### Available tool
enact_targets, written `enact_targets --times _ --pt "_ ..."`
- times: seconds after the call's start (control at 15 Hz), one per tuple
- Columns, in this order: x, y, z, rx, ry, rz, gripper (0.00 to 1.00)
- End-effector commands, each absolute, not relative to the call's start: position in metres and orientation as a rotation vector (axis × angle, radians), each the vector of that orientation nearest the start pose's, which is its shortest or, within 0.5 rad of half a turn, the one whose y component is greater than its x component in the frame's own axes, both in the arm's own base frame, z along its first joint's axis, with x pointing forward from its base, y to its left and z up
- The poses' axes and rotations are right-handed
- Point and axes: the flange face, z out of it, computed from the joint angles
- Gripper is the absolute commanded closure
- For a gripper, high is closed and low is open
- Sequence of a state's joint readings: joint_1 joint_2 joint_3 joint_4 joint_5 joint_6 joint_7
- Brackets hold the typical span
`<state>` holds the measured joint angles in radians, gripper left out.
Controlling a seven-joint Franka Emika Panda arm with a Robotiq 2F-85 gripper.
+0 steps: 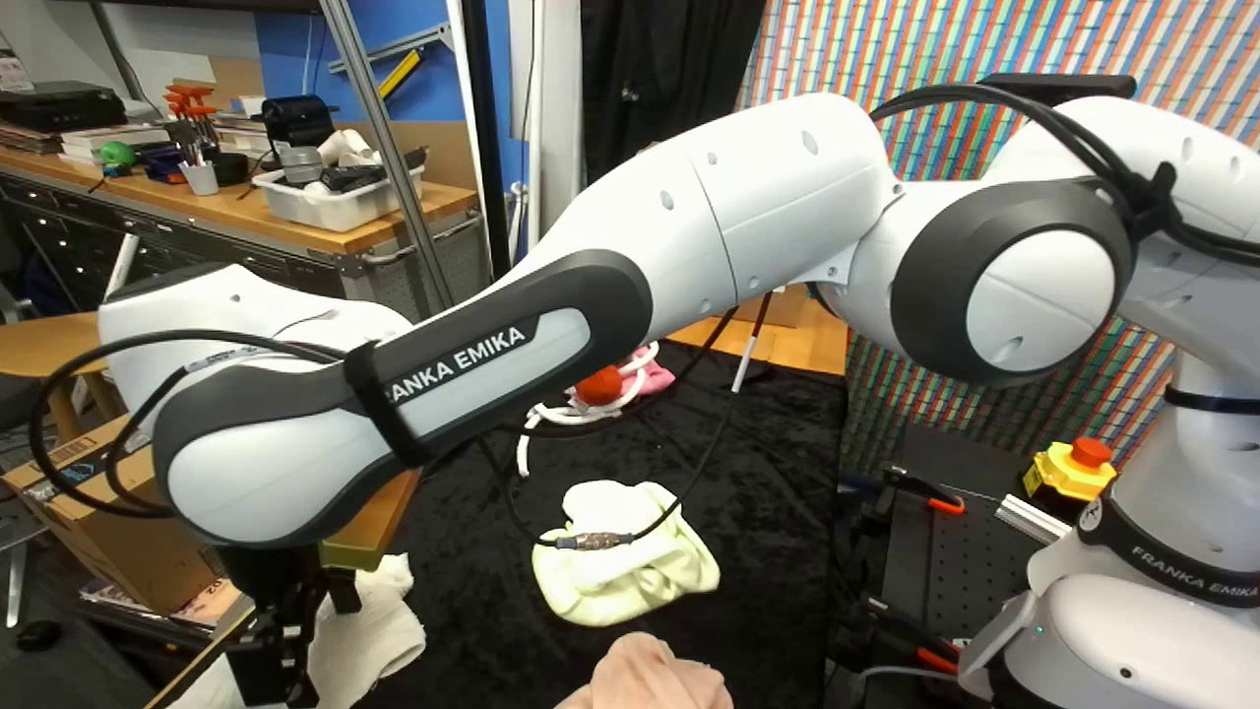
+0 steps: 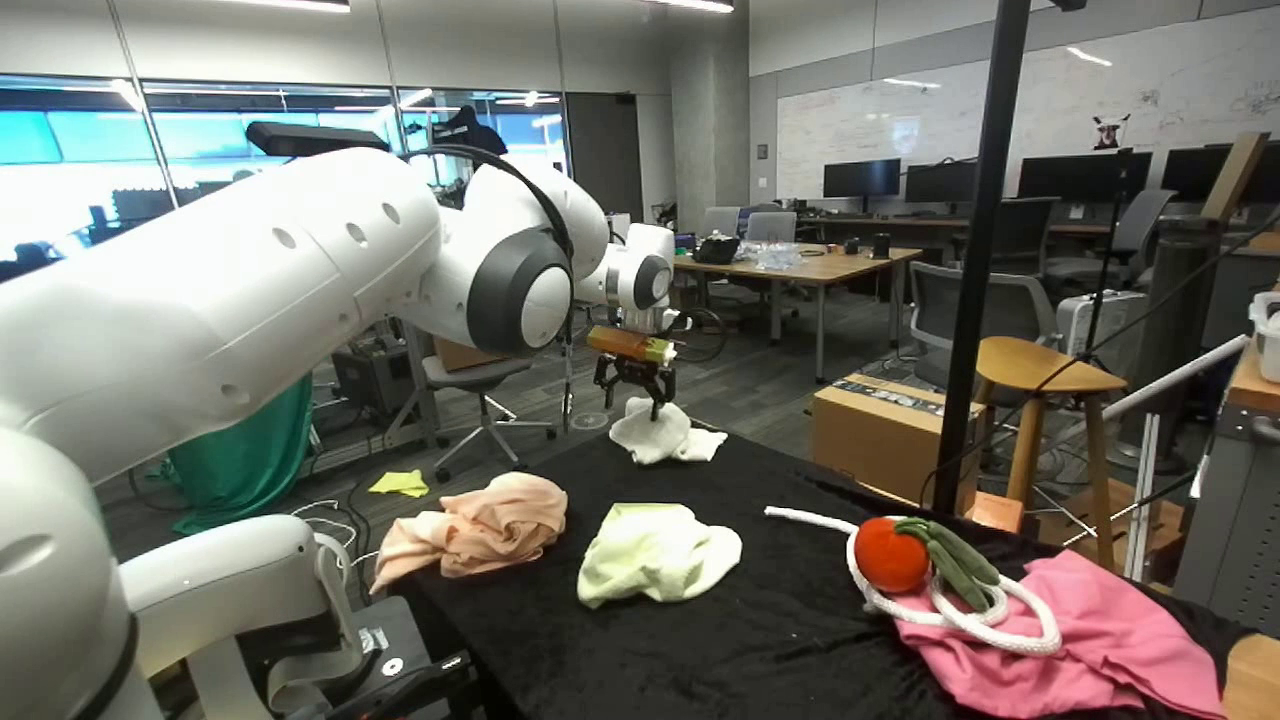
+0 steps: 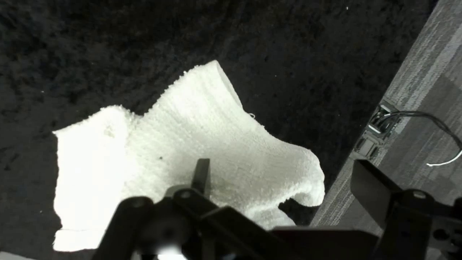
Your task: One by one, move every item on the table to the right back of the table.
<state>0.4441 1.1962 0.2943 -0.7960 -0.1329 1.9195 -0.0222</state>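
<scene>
My gripper (image 3: 285, 177) stands open over the white cloth (image 3: 202, 126). In the wrist view, the left finger overlaps the cloth, while the right finger lies beyond the table edge over the floor. This cloth (image 2: 655, 435) rests by the corner of the black table (image 2: 800, 640); whether the fingers touch it I cannot tell. A pale yellow cloth (image 2: 655, 560) lies mid-table, a peach cloth (image 2: 490, 530) at the edge near the robot base. The pink cloth (image 2: 1090, 640) has the white rope (image 2: 815, 517) and the red object (image 2: 890, 555) with green parts on top.
Beside the table stand a cardboard box (image 2: 870, 450), a black post (image 2: 980, 250) and a wooden stool (image 2: 1040, 365). A yellow-green scrap (image 2: 400, 484) lies off the table. A cable (image 1: 596, 541) hangs from the arm. A workbench (image 1: 453, 202) stands behind.
</scene>
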Motion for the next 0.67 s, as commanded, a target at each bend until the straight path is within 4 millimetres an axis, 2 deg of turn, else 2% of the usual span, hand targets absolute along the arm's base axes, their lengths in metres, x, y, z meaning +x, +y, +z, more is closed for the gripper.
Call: enact_targets --times 0.0,0.33,0.6 --pt "0.669 0.438 0.188 -2.814 -0.935 0.113 0.0" --pt "0.681 0.438 0.193 -2.832 -0.91 -0.027 0.0" --pt "0.678 0.45 0.195 -2.853 -0.978 -0.099 0.0"
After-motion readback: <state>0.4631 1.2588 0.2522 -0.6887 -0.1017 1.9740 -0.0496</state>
